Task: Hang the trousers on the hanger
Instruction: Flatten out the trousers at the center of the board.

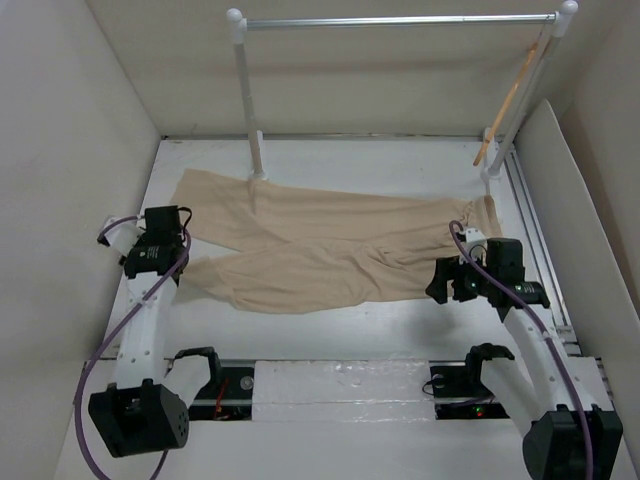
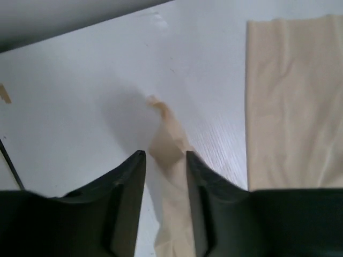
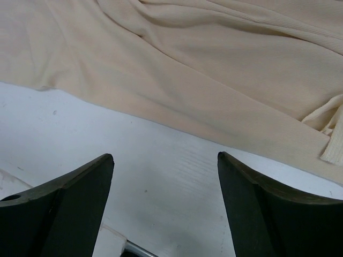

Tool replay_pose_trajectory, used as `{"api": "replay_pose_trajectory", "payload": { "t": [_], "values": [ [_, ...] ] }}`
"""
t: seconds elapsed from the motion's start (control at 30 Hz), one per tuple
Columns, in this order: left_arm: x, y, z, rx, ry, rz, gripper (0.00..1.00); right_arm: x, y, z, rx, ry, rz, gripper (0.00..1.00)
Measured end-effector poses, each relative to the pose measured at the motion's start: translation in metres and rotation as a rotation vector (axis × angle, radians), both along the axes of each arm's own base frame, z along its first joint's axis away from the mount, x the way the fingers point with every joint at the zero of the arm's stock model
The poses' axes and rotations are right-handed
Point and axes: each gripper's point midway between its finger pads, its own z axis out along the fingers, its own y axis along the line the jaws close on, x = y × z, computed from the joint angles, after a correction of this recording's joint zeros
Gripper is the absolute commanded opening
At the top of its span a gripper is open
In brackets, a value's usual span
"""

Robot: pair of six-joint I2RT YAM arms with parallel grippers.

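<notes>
Trousers [image 1: 330,245] lie flat on the white table [image 1: 350,330], long axis running left to right. The waist end points right and the two legs point left. One leg angles toward the far left, ending near the foot of the left rack post [image 1: 250,110]. The other ends at the near left, beside the left arm. The cloth is thin, beige and softly creased, with a fine weave in the right wrist view.

The hanger [image 1: 512,100], made of slim light-brown wooden sticks, hangs slanted at the right end of the silver rail [image 1: 400,20], against the right white post. It is well apart from the trousers, and nothing lies between them.

The left gripper [image 2: 166,155] has its jaws narrow, opening around a raised fold of the near leg's end. The right gripper [image 3: 165,156] hovers over bare table just on the near side of the waist edge, with its jaws wide and nothing between them.
</notes>
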Motion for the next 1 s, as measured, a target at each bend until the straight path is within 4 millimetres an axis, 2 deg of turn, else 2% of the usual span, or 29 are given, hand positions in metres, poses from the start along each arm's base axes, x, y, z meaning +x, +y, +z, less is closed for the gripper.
{"api": "replay_pose_trajectory", "payload": {
  "t": [0.03, 0.07, 0.13, 0.2, 0.23, 0.27, 0.3, 0.33, 0.37, 0.4, 0.43, 0.5, 0.6, 0.63, 0.73, 0.83, 1.0],
  "values": [
    [-0.005, 0.005, -0.002, -0.005, -0.014, 0.03, 0.62, 0.0, 0.001, 0.001, -0.003, -0.003, 0.009, 0.85],
    [-0.011, 0.012, -0.005, -0.004, -0.012, 0.06, 0.67, 0.0, 0.002, 0.002, -0.003, -0.004, 0.016, 0.85],
    [-0.022, 0.03, -0.006, 0.008, -0.007, 0.139, 0.67, -0.002, 0.006, 0.004, -0.007, -0.005, 0.039, 0.85],
    [-0.024, 0.04, -0.005, 0.024, 0.007, 0.17, 0.7, -0.003, 0.01, 0.005, -0.009, -0.007, 0.062, 0.85],
    [-0.022, 0.041, -0.004, 0.028, 0.023, 0.159, 0.72, -0.004, 0.012, 0.006, -0.01, -0.009, 0.074, 0.78],
    [-0.018, 0.041, -0.001, 0.032, 0.031, 0.143, 0.71, -0.005, 0.014, 0.006, -0.012, -0.01, 0.087, 0.66],
    [-0.011, 0.039, 0.002, 0.031, 0.032, 0.115, 0.65, -0.006, 0.017, 0.006, -0.012, -0.012, 0.103, 0.52],
    [-0.004, 0.035, 0.005, 0.029, 0.028, 0.074, 0.52, -0.007, 0.02, 0.006, -0.01, -0.015, 0.119, 0.18],
    [0.003, 0.028, 0.007, 0.023, 0.02, 0.02, 0.45, -0.008, 0.023, 0.007, -0.008, -0.019, 0.138, 0.05],
    [0.01, 0.017, 0.007, 0.013, 0.016, -0.042, 0.36, -0.009, 0.026, 0.007, -0.001, -0.018, 0.151, 0.0],
    [0.016, 0.003, 0.006, -0.002, 0.018, -0.105, 0.29, -0.01, 0.029, 0.007, -0.001, -0.019, 0.163, 0.0],
    [0.026, -0.027, 0.001, -0.034, 0.027, -0.227, 0.3, -0.012, 0.034, 0.006, 0.002, -0.013, 0.193, 0.0],
    [0.034, -0.062, -0.017, -0.113, 0.061, -0.335, 0.4, -0.016, 0.046, 0.001, 0.004, 0.009, 0.26, 0.16],
    [0.035, -0.063, -0.027, -0.135, 0.082, -0.331, 0.44, -0.018, 0.05, -0.001, 0.003, 0.021, 0.287, 0.28],
    [0.029, -0.06, -0.056, -0.182, 0.163, -0.284, 0.45, -0.023, 0.06, -0.005, 0.002, 0.04, 0.348, 0.47],
    [0.029, -0.058, -0.069, -0.187, 0.213, -0.26, 0.45, -0.027, 0.068, -0.003, 0.007, 0.031, 0.397, 0.56],
    [0.027, -0.056, -0.094, -0.173, 0.321, -0.252, 0.44, -0.027, 0.079, 0.002, 0.017, 0.003, 0.444, 0.57]
  ]
}}
